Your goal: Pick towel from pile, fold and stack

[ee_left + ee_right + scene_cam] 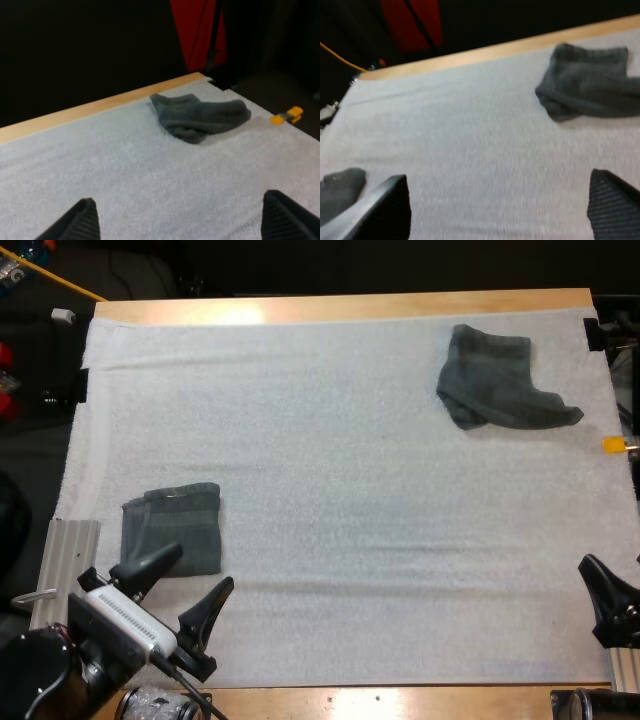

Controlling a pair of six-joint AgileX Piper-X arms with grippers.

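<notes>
A crumpled dark grey-green towel (500,380) lies at the far right of the white mat (340,500); it also lies ahead of my left fingers (200,117) and ahead of my right fingers (590,82). A folded towel (172,530) rests flat at the near left, and its edge (340,187) shows beside my right finger. My left gripper (195,585) stands open at the near left, one finger over the folded towel's near edge, holding nothing. My right gripper (610,595) is held high at the near right edge, open with nothing between its fingers.
A ribbed metal block (65,565) stands just off the mat's near left side. The wooden table edge (340,308) runs along the far side. Broad bare mat lies between the two towels.
</notes>
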